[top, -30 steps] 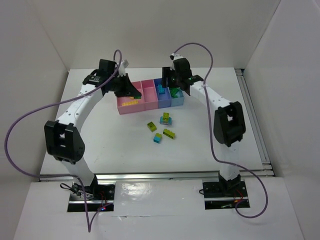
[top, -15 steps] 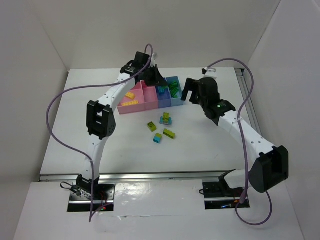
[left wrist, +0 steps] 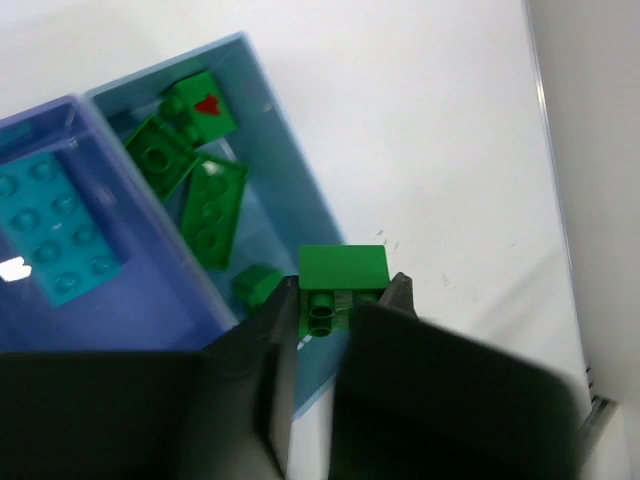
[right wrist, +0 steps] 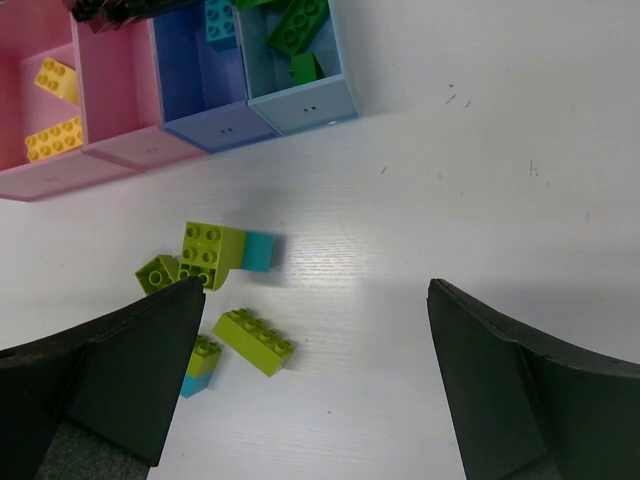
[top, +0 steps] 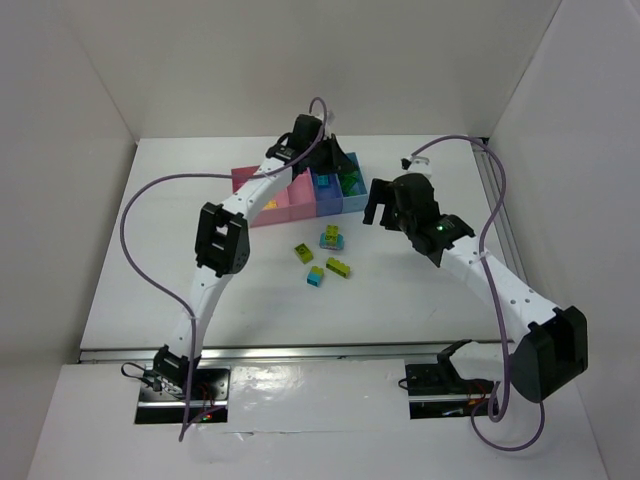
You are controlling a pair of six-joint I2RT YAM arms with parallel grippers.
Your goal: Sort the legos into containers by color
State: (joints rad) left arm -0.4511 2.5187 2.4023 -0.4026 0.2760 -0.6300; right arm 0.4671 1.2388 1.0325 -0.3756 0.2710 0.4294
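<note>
Left wrist view: the left gripper (left wrist: 343, 300) is clenched on a small dark green studded plastic brick (left wrist: 343, 268). The brick sits at lower centre of the frame, seen against the right wall of the light blue open-topped plastic bin (left wrist: 285, 150). More dark green bricks (left wrist: 190, 170) lie inside that bin, at upper left. A flat cyan brick (left wrist: 50, 230) rests in the blue-violet plastic bin (left wrist: 60, 310) at the left edge.

In the top external view the left arm reaches to the right end of the row of four joined bins (top: 275, 200), at upper centre. The right gripper (top: 385, 205) hangs just right of the row.

In the right wrist view that gripper's jaws are released, with its black fingers (right wrist: 120, 370) spread to the bottom corners. Loose lime green and cyan bricks (right wrist: 215, 255) lie at centre left on the white table (right wrist: 450, 180), along with a long lime green brick (right wrist: 253, 342). Yellow bricks (right wrist: 52, 138) sit in the wide pink bin (right wrist: 40, 185) at upper left, beside the narrower pink bin (right wrist: 115, 80).
</note>
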